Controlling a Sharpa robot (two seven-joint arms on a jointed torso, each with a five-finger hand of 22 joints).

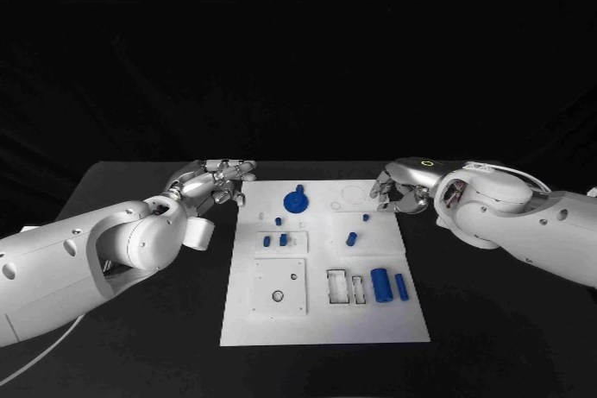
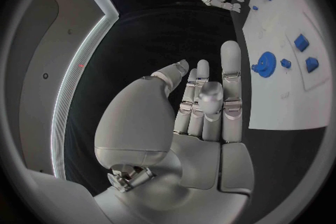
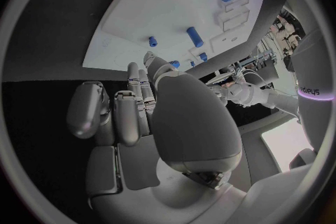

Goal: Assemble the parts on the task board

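Looking down from the head view, the white task board (image 1: pixel 326 268) lies in the middle of the black table (image 1: pixel 137 329). On it sit small blue parts: a round blue disc (image 1: pixel 296 201) near the far end, a small peg (image 1: pixel 352 238) in the middle, and a fat blue cylinder (image 1: pixel 380 285) beside a thin blue cylinder (image 1: pixel 402 286) near the right edge. The left hand (image 1: pixel 214 184) hovers just beside the board's far left corner, holding nothing, its fingers a little apart. The right hand (image 1: pixel 400 188) is at the far right corner with its fingers curled down; they do not touch the board.

In the left wrist view, one of the left hand's fingers (image 2: pixel 231 67) is bent inward and the others are nearly straight, with nothing in them.

In the right wrist view, the right hand's fingers (image 3: pixel 129 115) are bent inward, empty, near the board's edge.
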